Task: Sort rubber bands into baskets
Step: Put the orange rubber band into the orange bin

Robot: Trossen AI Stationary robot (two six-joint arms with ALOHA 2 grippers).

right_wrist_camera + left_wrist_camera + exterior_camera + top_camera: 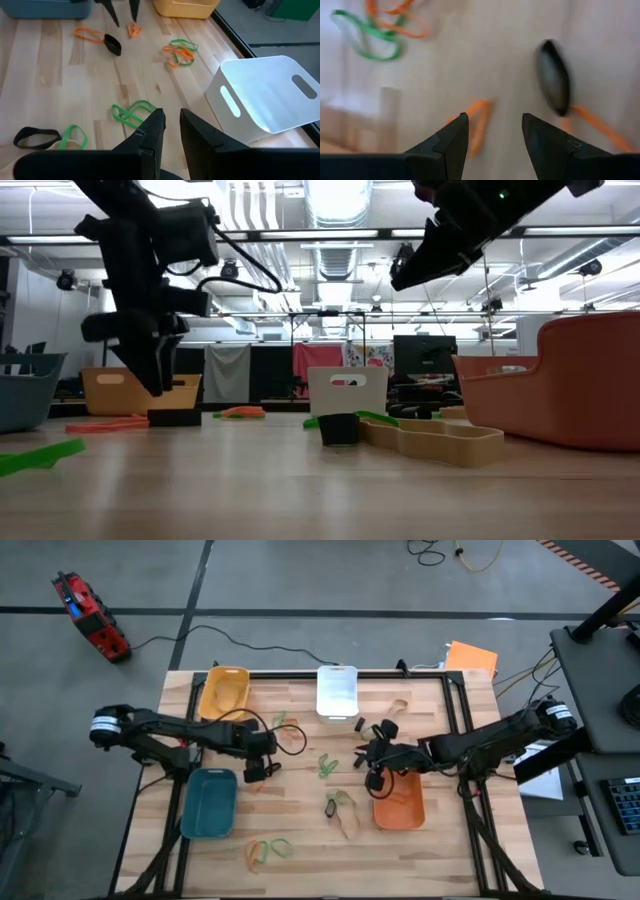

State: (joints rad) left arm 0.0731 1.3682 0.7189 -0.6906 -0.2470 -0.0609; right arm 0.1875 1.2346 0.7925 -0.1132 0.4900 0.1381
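Observation:
My left gripper (pixel 256 772) hangs open just above the table beside the teal basket (pixel 208 802), its fingers pointing down. A small orange rubber band (pixel 477 120) lies on the wood below the gap between its fingers, and a black band (pixel 553 77) lies close by. My right gripper (pixel 375 778) hovers at the orange basket's (pixel 400 805) left end, well above the table. Its fingers (pixel 170 125) stand a narrow gap apart with nothing between them. A green band (pixel 132 111) lies ahead of it. The yellow basket (pixel 224 692) and white basket (pixel 337 692) stand along the far edge.
Green and orange bands (pixel 285 723) lie near the yellow basket, black and tan bands (pixel 340 805) lie left of the orange basket, and more green and orange ones (pixel 268 852) lie toward the near edge. Tan and black pieces (pixel 385 720) lie right of the white basket.

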